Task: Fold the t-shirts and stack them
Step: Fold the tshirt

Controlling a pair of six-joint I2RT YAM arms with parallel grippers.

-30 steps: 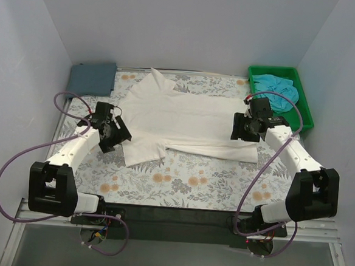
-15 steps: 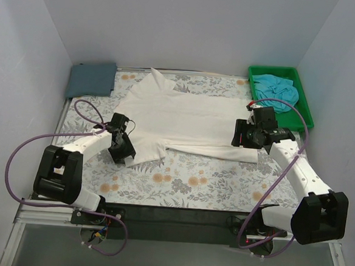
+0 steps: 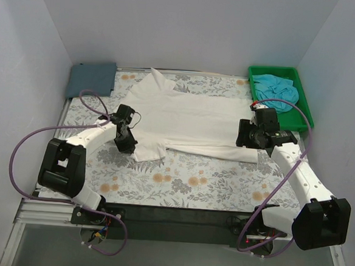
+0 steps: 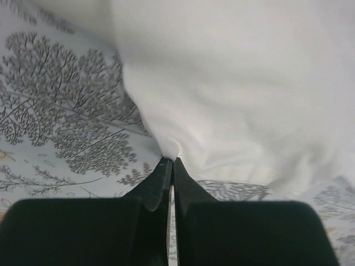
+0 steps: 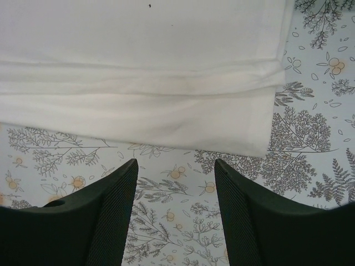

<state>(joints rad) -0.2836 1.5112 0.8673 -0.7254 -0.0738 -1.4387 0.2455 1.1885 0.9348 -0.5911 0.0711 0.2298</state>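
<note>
A cream-white t-shirt (image 3: pixel 190 119) lies spread flat across the floral table cover, its black graphic out of sight. My left gripper (image 3: pixel 129 146) is at the shirt's lower left edge, by the sleeve. In the left wrist view the left gripper (image 4: pixel 172 162) is shut on a small pinch of the white cloth (image 4: pixel 233 83). My right gripper (image 3: pixel 243 137) hangs open over the shirt's right end. In the right wrist view the right gripper (image 5: pixel 175 166) has only table cover between its fingers, and the shirt's folded hem (image 5: pixel 138 111) lies just beyond the tips.
A slate blue-grey t-shirt (image 3: pixel 93 78) lies folded at the back left corner. A turquoise t-shirt (image 3: pixel 277 88) is bunched in a green bin (image 3: pixel 306 117) at the back right. Floral table cover (image 3: pixel 192 183) shows in front of the shirt. White walls enclose three sides.
My left gripper swung in to the shirt's lower left edge and shut on the cloth. The right gripper shifted slightly toward the right end of the shirt and stayed open.
</note>
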